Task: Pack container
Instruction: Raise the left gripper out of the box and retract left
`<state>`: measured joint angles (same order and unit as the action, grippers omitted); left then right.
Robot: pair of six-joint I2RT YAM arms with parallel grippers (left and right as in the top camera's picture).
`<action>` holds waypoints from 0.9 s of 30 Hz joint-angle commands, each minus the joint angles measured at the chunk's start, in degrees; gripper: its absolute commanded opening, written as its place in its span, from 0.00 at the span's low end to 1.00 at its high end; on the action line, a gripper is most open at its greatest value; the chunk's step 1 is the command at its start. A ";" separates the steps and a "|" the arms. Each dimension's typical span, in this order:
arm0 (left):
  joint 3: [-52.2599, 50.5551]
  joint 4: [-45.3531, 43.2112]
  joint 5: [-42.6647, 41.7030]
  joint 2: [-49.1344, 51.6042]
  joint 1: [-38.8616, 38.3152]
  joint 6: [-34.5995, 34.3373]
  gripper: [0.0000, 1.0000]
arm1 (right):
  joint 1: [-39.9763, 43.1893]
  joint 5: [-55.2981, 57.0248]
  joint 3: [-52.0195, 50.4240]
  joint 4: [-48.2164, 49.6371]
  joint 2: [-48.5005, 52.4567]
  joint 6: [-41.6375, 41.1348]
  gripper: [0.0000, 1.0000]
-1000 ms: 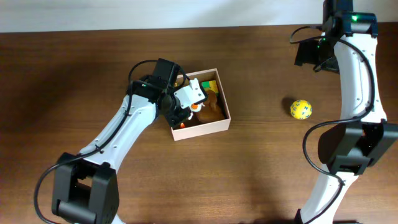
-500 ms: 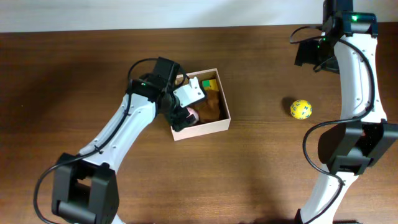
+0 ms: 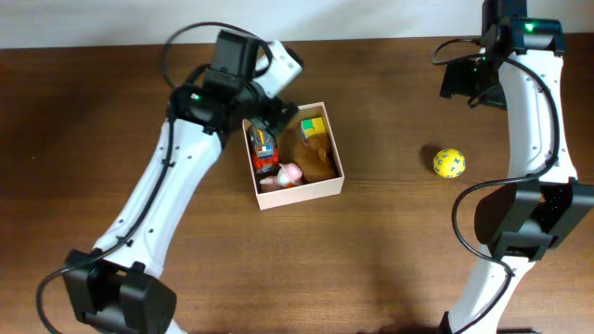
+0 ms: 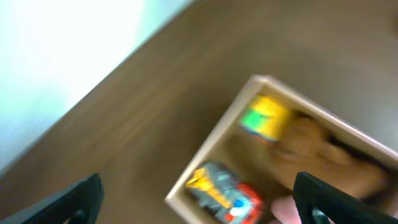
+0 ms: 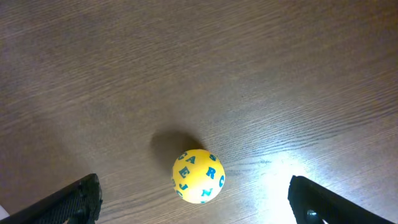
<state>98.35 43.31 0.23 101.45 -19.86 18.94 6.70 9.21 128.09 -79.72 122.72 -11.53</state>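
Observation:
The container is a cream-walled square box at mid-table. It holds a red and grey toy, a pink toy, a brown plush and a yellow-green block. My left gripper hovers open and empty over the box's far-left corner. Its blurred wrist view looks down on the container, the red and grey toy and the block, between wide jaws of the left gripper. My right gripper is open, high above a yellow ball with blue letters.
The yellow ball lies alone on the dark wood table, right of the container. A pale wall runs along the table's far edge. Both arm bases stand at the near edge.
My left gripper opened inside the container, then lifted out and drew back toward the far edge, uncovering the toys. The right arm and the ball have not moved.

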 commanded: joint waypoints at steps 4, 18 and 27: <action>0.72 0.94 18.62 -1.18 7.02 -29.55 1.00 | -0.28 0.92 0.72 -0.02 -0.74 0.15 0.99; 0.70 1.14 18.64 -1.18 13.53 -31.32 0.99 | -0.28 0.90 0.72 0.00 -0.74 0.15 0.99; 0.70 1.16 18.64 -1.18 13.53 -31.32 0.99 | -0.28 0.70 0.72 0.90 -0.74 0.15 0.99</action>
<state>98.37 44.38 18.06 101.45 -6.57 -11.64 6.70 9.21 128.09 -79.64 122.72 -11.55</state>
